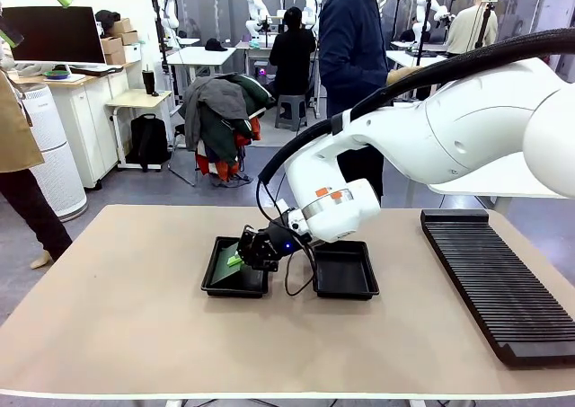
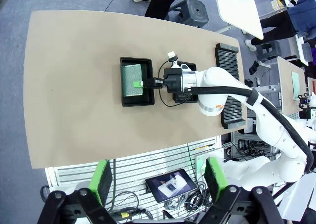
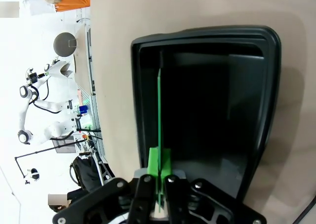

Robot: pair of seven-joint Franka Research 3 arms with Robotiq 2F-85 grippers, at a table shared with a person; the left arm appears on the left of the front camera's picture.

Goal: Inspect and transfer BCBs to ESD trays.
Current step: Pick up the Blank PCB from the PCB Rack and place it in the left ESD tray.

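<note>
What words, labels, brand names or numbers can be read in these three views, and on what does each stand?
None can be read.
Tablet: screen shows a picture; any writing is too small.
BCB: no legible marking.
Orange patches on the right arm: plain colour, no lettering visible.

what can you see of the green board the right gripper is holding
The board is a thin, flat green rectangle with a pale grey-green sheen, slightly smaller than the black tray around it. The right gripper is shut on one edge. It looks tilted, with the held edge raised and the far edge low inside the tray.
</note>
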